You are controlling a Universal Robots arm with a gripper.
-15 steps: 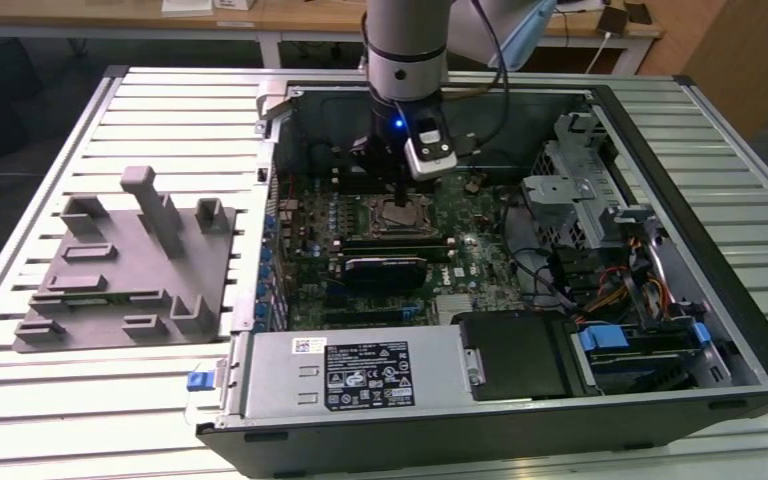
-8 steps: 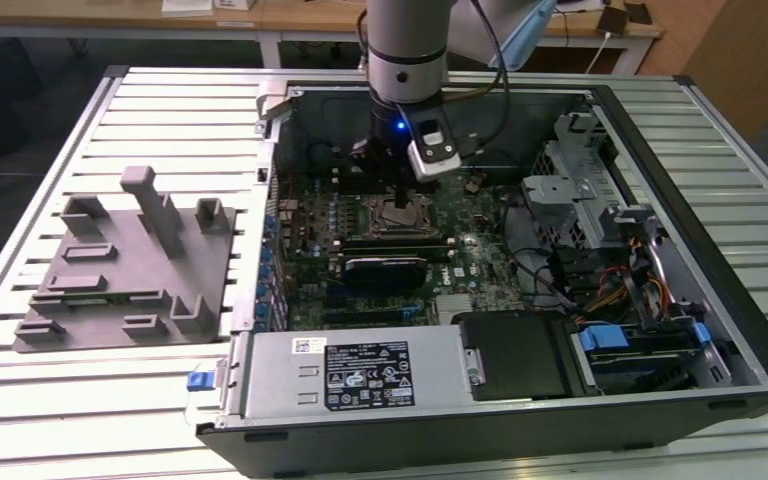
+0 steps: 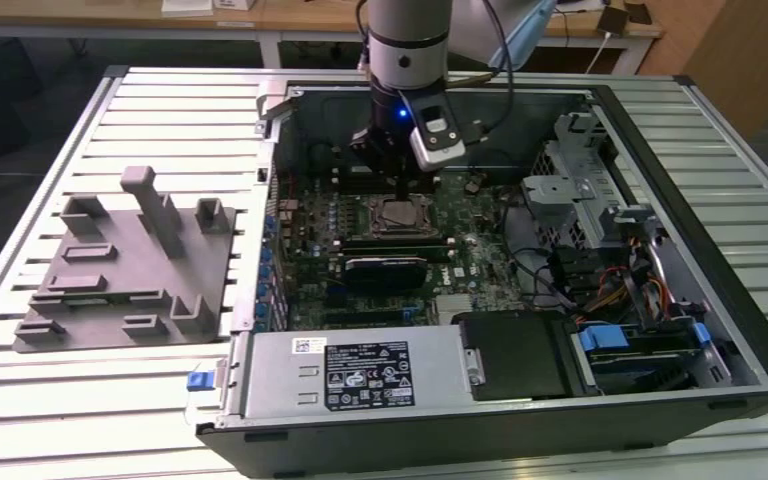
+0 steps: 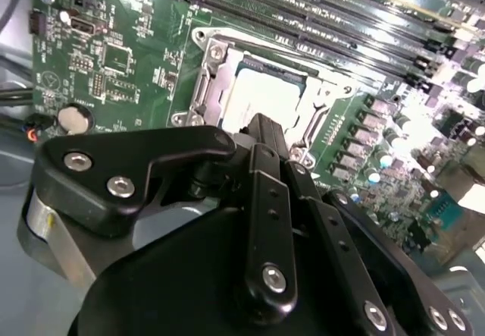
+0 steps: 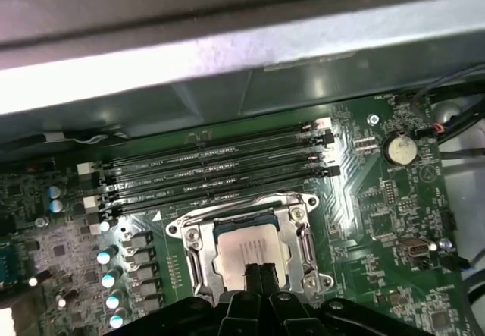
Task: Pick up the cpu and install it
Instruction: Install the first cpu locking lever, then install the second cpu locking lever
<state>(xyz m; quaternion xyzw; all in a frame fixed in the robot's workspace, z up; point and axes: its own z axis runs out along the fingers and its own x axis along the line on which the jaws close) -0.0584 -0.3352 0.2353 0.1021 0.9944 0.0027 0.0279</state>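
The cpu (image 5: 250, 249) is sitting in its socket frame (image 5: 195, 249) on the motherboard (image 5: 379, 222), so placing looks done. My pincer (image 5: 259, 271) is hovering over it, fingers pressed together (gripping nothing).

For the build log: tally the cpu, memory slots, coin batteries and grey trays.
cpu: 1
memory slots: 8
coin battery: 1
grey tray: 1
Total: 11
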